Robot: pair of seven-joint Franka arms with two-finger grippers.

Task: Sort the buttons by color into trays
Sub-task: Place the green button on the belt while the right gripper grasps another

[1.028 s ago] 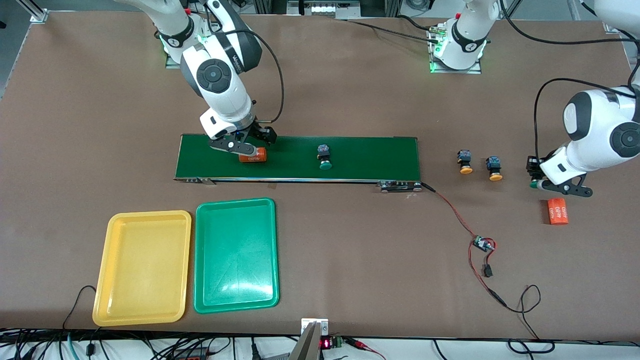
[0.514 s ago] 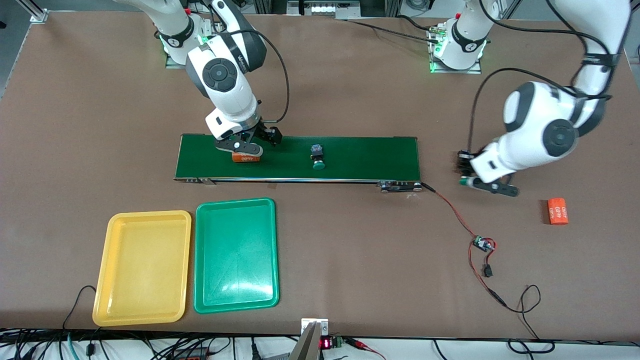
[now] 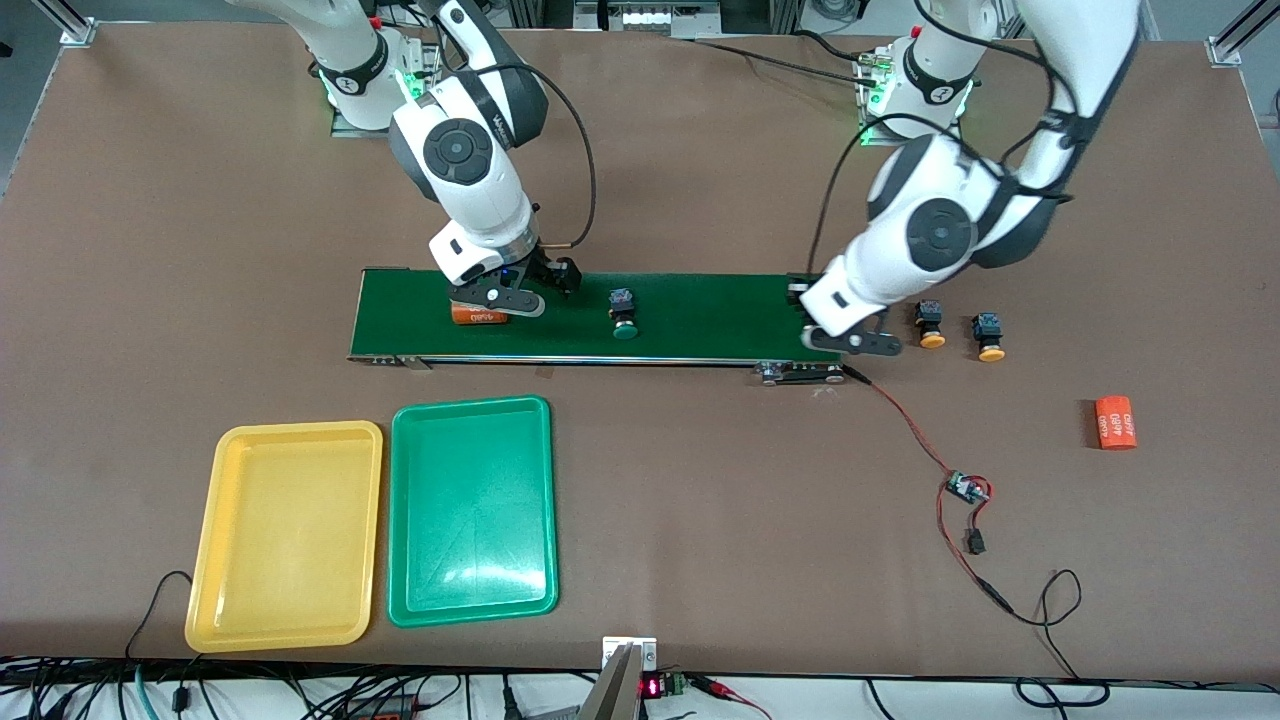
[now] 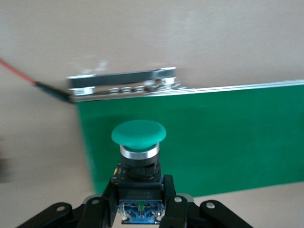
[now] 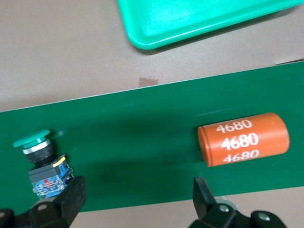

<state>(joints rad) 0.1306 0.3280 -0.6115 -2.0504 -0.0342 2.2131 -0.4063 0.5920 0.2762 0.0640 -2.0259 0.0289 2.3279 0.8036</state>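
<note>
A green-capped button [image 4: 139, 156] is held in my left gripper [image 4: 140, 202], which is shut on its black-blue body over the conveyor belt's end [image 3: 815, 350] toward the left arm. My left gripper [image 3: 848, 338] hangs beside two yellow-capped buttons [image 3: 931, 326] [image 3: 990, 337] on the table. Another green button [image 3: 623, 313] [image 5: 40, 161] lies on the belt [image 3: 720, 310]. My right gripper [image 3: 503, 296] [image 5: 137, 199] stands open over the belt between that button and an orange "4680" cylinder [image 5: 243, 139]. The yellow tray [image 3: 285, 440] and green tray [image 3: 470, 410] lie nearer the camera, both with nothing in them.
The orange cylinder [image 3: 480, 316] lies on the belt under my right hand. A second orange cylinder [image 3: 1115, 422] rests on the table toward the left arm's end. A red wire with a small circuit board [image 3: 966, 488] trails from the belt's end.
My left arm swung from the table's end past the yellow buttons to the belt's end. The belt's green button and cylinder slid toward the right arm's end, while my right gripper shifted slightly the other way.
</note>
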